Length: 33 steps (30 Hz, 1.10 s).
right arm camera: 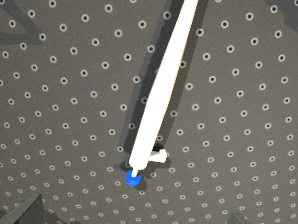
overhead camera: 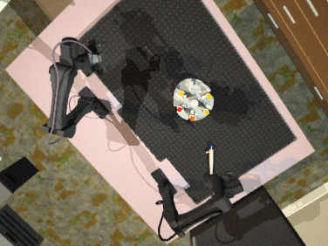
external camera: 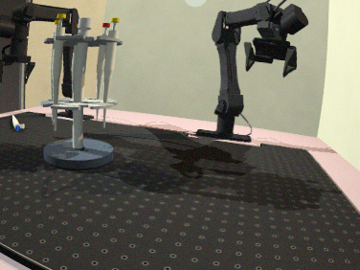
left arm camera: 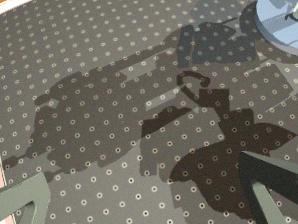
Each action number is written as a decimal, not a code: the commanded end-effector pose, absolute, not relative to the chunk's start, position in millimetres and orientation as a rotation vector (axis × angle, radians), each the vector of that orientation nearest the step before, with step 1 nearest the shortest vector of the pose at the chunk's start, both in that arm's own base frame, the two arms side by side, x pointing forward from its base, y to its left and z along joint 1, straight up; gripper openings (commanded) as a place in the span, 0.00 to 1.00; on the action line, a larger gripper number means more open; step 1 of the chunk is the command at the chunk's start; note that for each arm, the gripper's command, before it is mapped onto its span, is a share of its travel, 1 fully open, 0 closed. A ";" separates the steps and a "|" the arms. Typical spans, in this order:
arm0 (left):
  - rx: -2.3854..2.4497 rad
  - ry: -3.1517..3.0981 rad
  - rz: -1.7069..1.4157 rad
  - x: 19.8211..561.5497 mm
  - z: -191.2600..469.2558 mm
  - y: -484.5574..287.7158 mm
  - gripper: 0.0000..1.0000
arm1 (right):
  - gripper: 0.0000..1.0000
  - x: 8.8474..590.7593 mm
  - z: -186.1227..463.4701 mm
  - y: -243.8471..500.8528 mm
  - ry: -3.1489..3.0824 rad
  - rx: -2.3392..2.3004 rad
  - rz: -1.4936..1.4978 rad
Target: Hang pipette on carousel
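The white pipette [overhead camera: 211,160] [right arm camera: 160,95] [external camera: 15,123] lies flat on the dark perforated mat. Its blue push button [overhead camera: 211,146] [right arm camera: 132,178] points toward the carousel [overhead camera: 193,101] [external camera: 78,86], and its finger hook [right arm camera: 159,156] sticks out sideways near the button. The volume print is too small to read. My right gripper [overhead camera: 213,177] [right arm camera: 139,214] is open and hovers over the pipette's tip end, holding nothing. My left gripper [overhead camera: 98,60] [external camera: 268,62] [left arm camera: 141,174] is open and empty, raised high over the mat's far corner.
The carousel holds several hung pipettes with yellow [external camera: 60,15], red [external camera: 106,25] and orange [overhead camera: 192,118] buttons. Its round base [left arm camera: 280,20] [external camera: 78,153] stands on the mat. A dark box [overhead camera: 249,222] sits beside the right arm's base. The pink table edge [overhead camera: 305,150] runs close to the pipette.
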State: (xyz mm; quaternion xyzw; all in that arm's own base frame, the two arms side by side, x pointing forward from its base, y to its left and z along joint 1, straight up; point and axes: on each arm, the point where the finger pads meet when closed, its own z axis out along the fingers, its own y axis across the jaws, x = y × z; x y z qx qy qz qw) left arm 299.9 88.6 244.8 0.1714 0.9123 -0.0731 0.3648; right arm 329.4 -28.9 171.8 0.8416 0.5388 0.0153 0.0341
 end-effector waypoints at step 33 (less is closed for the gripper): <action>0.449 2.313 -0.176 303.5 252.9 91.0 1.00 | 1.00 305.3 252.5 -77.2 2.385 1.097 0.154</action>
